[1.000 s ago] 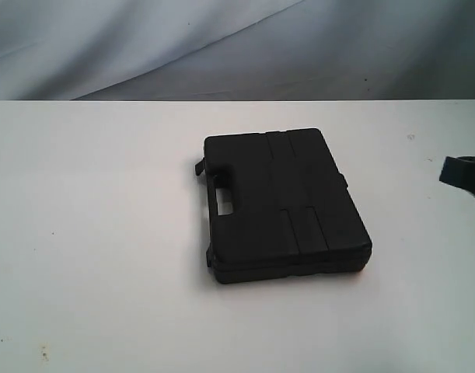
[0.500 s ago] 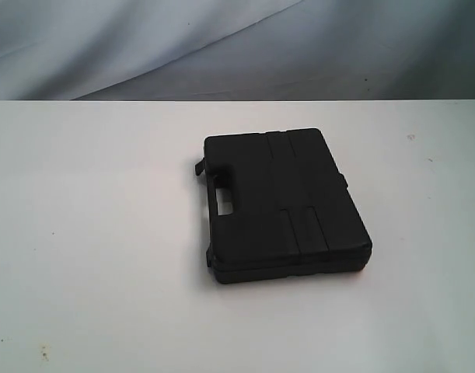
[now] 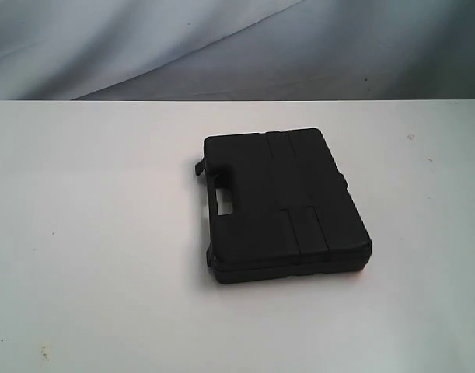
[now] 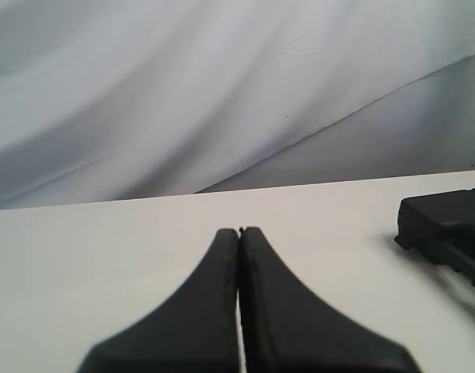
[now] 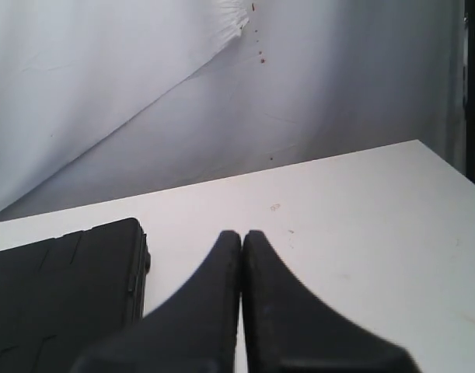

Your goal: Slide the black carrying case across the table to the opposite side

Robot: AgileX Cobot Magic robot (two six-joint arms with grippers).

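Flat on the white desk [image 3: 82, 233]: black case [image 3: 284, 206], lid up, handle slot [image 3: 224, 203] uncovered. Left claw [image 4: 239, 231] clenched on nothing, well apart from the case. Right claw [image 5: 242, 233] clenched too, empty, well away from the case.

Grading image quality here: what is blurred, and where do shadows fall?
Exterior view: the case is sharp, casting a faint shadow on the table along its near edge. Left wrist view: the left pincer is out of focus close to the lens. Right wrist view: the right pincer blurs likewise; the case in view reads clearly.
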